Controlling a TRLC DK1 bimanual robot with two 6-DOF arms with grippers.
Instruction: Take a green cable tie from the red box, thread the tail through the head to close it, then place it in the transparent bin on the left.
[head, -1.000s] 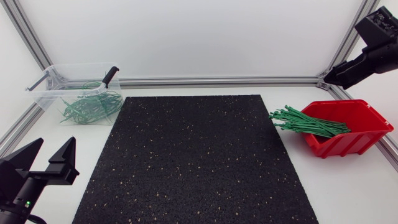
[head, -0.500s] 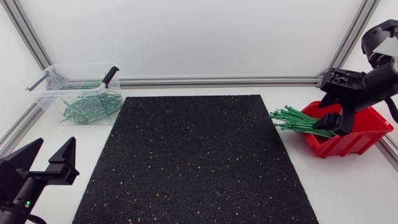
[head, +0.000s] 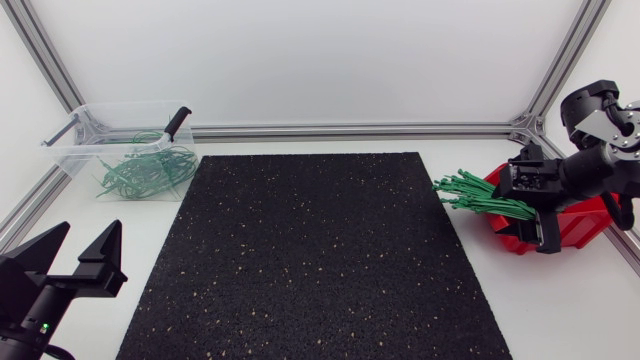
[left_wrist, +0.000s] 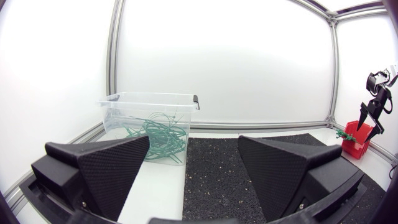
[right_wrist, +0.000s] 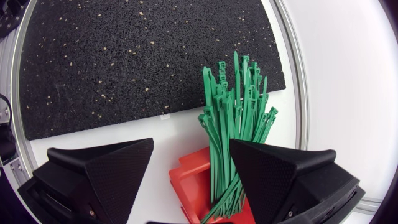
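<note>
Red box (head: 585, 225) at the right of the bench (head: 560, 300) holds a bundle of straight green cable ties (head: 480, 196). Their ends project past its rim toward the black mat (head: 320, 250). The transparent bin (head: 75, 150) at far left holds looped green ties (head: 145, 172). The right gripper (head: 535, 205) hangs over the box, fingers spread. Only the right wrist view resolves the tie heads, beyond the tips of those fingers. The left wrist view shows the left gripper (left_wrist: 194, 142), fingers spread, facing the bin.
</note>
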